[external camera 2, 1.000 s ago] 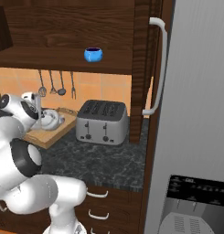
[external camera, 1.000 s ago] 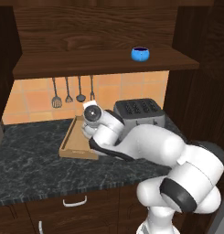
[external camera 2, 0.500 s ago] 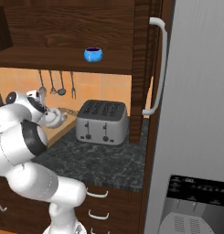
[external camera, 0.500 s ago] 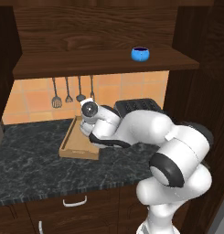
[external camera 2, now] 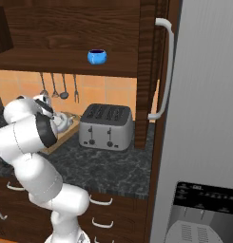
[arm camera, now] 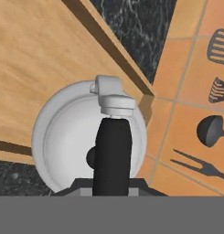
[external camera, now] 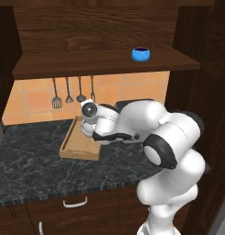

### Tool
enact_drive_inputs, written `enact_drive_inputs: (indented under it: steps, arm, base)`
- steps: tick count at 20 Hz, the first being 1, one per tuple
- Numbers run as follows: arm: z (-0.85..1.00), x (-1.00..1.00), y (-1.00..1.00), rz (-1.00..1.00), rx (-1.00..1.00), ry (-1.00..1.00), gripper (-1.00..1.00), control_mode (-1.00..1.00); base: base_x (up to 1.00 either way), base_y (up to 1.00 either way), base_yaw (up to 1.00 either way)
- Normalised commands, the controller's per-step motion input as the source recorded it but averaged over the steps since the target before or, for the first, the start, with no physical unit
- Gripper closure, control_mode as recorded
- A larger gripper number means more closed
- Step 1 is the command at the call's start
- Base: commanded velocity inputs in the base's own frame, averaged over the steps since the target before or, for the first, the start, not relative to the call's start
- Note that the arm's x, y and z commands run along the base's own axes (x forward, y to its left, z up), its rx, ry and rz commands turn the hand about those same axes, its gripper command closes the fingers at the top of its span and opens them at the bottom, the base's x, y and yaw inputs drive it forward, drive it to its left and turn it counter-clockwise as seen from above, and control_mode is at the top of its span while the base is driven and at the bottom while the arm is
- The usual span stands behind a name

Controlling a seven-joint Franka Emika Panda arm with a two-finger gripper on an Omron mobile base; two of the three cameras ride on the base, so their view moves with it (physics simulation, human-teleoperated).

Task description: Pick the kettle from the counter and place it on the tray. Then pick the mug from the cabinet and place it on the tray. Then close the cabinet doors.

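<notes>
Step one is nearly done, judging by position. The gripper [arm camera: 112, 183] is closed narrowly on the dark handle of the one kettle [arm camera: 70, 132], held over a corner of the one tray [external camera: 78, 146]. One mug [external camera: 141, 53], at 1 o'clock, waits on the cabinet [external camera: 104, 64] shelf; doors remain open.

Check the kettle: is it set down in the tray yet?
Cannot tell. The gripper is shut on the kettle handle above the tray corner, partly overhanging the edge; contact is not visible.
</notes>
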Motion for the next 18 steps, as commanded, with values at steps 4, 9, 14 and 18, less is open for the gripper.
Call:
enact_drive_inputs:
  steps: [4, 9, 14, 18]
  arm:
    - [-0.13, 0.31, 0.0, 0.0, 0.0, 0.0, 1.0, -1.0]
    - [-0.11, 0.28, 0.04, 0.0, 0.0, 0.0, 1.0, -1.0]
    - [-0.01, 0.29, 0.13, 0.0, 0.0, 0.0, 1.0, -1.0]
    - [-0.19, 0.15, 0.08, 0.0, 0.0, 0.0, 1.0, -1.0]
  base:
    - [0.0, 0.0, 0.0]
    - [0.0, 0.0, 0.0]
    - [0.0, 0.0, 0.0]
    - [0.0, 0.0, 0.0]
